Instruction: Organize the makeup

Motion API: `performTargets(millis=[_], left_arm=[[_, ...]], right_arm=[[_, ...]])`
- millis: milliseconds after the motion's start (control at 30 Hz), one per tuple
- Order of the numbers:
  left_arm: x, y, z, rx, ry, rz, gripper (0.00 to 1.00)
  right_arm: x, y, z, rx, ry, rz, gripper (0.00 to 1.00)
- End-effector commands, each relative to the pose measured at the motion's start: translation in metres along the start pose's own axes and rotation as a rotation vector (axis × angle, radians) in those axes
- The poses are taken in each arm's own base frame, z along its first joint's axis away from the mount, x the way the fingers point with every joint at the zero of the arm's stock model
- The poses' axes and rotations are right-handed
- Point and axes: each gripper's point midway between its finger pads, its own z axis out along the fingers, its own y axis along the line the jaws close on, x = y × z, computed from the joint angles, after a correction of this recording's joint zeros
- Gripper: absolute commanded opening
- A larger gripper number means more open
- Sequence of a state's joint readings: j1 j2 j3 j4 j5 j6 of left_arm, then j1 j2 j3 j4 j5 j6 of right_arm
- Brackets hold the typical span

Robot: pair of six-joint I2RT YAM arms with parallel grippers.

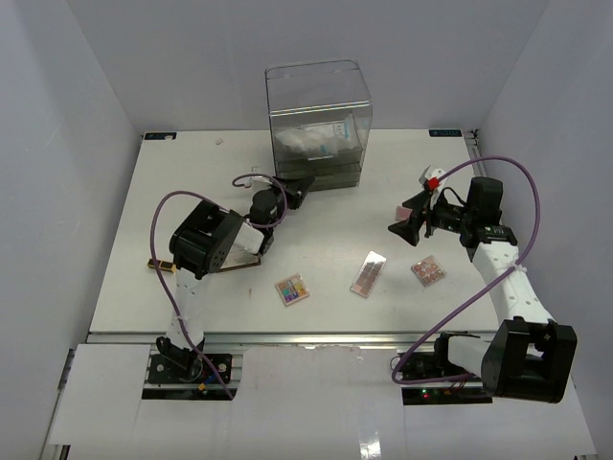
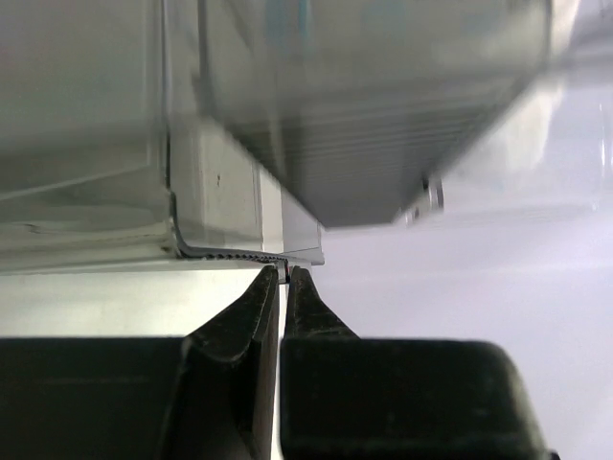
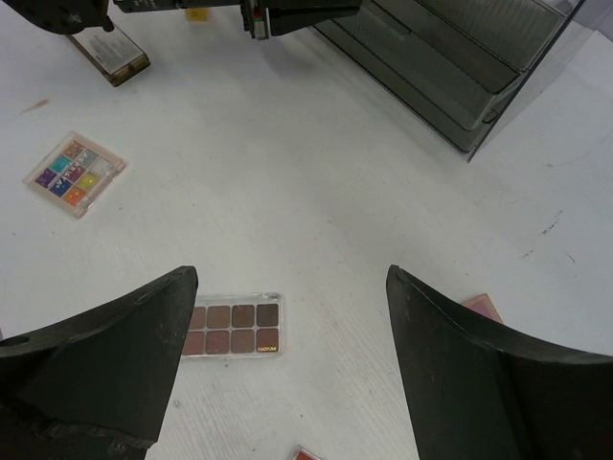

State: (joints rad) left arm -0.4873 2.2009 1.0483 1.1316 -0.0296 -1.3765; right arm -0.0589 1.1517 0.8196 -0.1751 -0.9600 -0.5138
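The left claw (image 2: pixel 284 276) is pinching the lip of the tall clear plastic drawer box (image 1: pixel 318 115). The right claw (image 3: pixel 290 278) is hovering spread.

Taking the table's middle as the clock's centre in the overhead view, a square eyeshadow palette (image 1: pixel 292 289) with bright pans of many colours lies flat at 6 o'clock, turned askew. A long palette (image 1: pixel 368 273) with two rows of brown and rose pans lies flat at 4 o'clock. A smaller pinkish palette (image 1: pixel 428 271) lies farther out the same way. The bronze compact (image 1: pixel 158 264) lies flat near the 9 o'clock edge. A pink pad (image 1: pixel 414 203) sits toward 2 o'clock, partly hidden. The white-blue packet (image 1: pixel 337 129) shows inside the clear drawer box (image 1: pixel 316 77) at 12 o'clock.
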Motion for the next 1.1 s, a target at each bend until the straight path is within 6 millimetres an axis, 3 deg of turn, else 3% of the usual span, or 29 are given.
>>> performTargets(millis=[0,167,367,467,567,600,667,733,867,1000,1067], left_arm=[[0.018,-0.025,-0.033,0.052,0.056,0.018,0.0],[0.037,-0.029,-0.063,0.065,0.117,0.005,0.0],[0.041,-0.033,-0.073,0.065,0.133,-0.013,0.05],[0.041,-0.034,-0.076,0.057,0.136,-0.02,0.16],[0.038,-0.038,-0.079,0.054,0.128,-0.011,0.41],[0.038,-0.039,-0.08,0.053,0.127,-0.004,0.54],[0.036,-0.043,-0.084,0.059,0.125,0.014,0.65],[0.037,-0.047,-0.09,0.074,0.138,0.038,0.67],[0.043,-0.064,-0.104,0.102,0.199,0.112,0.71],[0.046,-0.075,-0.134,0.115,0.246,0.185,0.73],[0.047,-0.071,-0.149,0.086,0.275,0.22,0.73]], right_arm=[[0.002,-0.001,0.001,-0.005,-0.009,-0.012,0.88],[0.009,-0.003,0.002,0.003,0.005,-0.009,0.89],[0.019,-0.012,0.001,0.046,0.039,-0.03,0.91],[0.025,-0.018,0.0,0.073,0.063,-0.047,0.92],[0.034,-0.021,0.001,0.078,0.085,-0.064,0.93],[0.035,-0.022,0.001,0.08,0.088,-0.07,0.94],[0.04,-0.023,0.002,0.078,0.1,-0.082,0.96],[0.045,-0.027,0.002,0.09,0.119,-0.084,0.91],[0.058,-0.04,-0.002,0.131,0.193,-0.122,0.9],[0.068,-0.043,-0.006,0.115,0.257,-0.211,0.9],[0.075,-0.038,-0.007,0.078,0.279,-0.224,0.9]])
